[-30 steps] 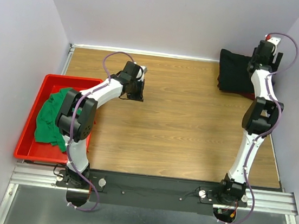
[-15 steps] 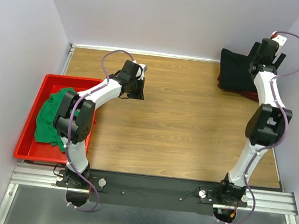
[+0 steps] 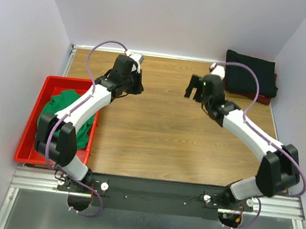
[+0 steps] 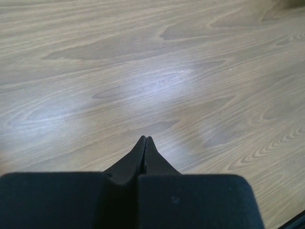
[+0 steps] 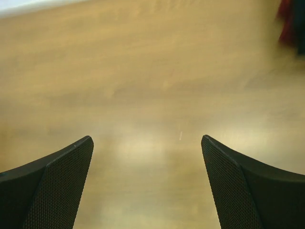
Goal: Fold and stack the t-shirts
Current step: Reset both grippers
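A folded black t-shirt [image 3: 251,72] lies on a dark maroon one [image 3: 264,97] at the table's far right corner. A crumpled green t-shirt [image 3: 58,115] lies in the red tray [image 3: 30,133] at the left. No orange shirt shows. My left gripper [image 3: 133,82] is shut and empty over bare wood at the far left-centre; its jaws [image 4: 145,139] meet tip to tip. My right gripper [image 3: 194,90] is open and empty over the table's far middle, left of the stack; its fingers [image 5: 62,181] stand wide apart above bare wood, with a maroon edge [image 5: 286,21] at the top right.
The wooden table [image 3: 178,134] has walls at the back and on both sides. The red tray sits at the table's left edge. A black rail [image 3: 155,190] with the arm bases runs along the near edge.
My right arm has swung left from the stack at the far right corner out over the table's far middle. My left arm has risen over nearly the same spot.
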Tool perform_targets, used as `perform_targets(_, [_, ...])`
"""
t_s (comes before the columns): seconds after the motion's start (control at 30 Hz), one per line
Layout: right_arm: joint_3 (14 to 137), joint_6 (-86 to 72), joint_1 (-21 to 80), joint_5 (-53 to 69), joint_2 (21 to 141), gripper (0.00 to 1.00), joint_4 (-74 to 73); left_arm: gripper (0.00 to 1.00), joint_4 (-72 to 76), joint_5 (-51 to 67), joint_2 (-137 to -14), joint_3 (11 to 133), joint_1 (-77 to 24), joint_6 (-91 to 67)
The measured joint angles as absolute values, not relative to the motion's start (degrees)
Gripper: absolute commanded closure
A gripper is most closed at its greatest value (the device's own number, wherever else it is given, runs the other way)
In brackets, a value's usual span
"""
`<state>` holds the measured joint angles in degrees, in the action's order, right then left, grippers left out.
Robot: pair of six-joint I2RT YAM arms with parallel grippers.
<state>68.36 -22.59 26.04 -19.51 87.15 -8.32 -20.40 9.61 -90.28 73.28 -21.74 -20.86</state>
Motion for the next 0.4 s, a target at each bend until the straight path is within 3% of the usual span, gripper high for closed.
perform_targets(0.2, [52.99, -27.92, 29.50, -16.69, 77.10, 0.00, -9.23, 1.00, -19.22, 6.13, -82.56, 67.57, -21.74, -21.06])
perform_targets(0.4, [49.98, -29.32, 29.23, -16.36, 68.90, 0.00, -9.87, 1.00, -17.89, 4.43, -77.14, 63.09, -21.74, -21.32])
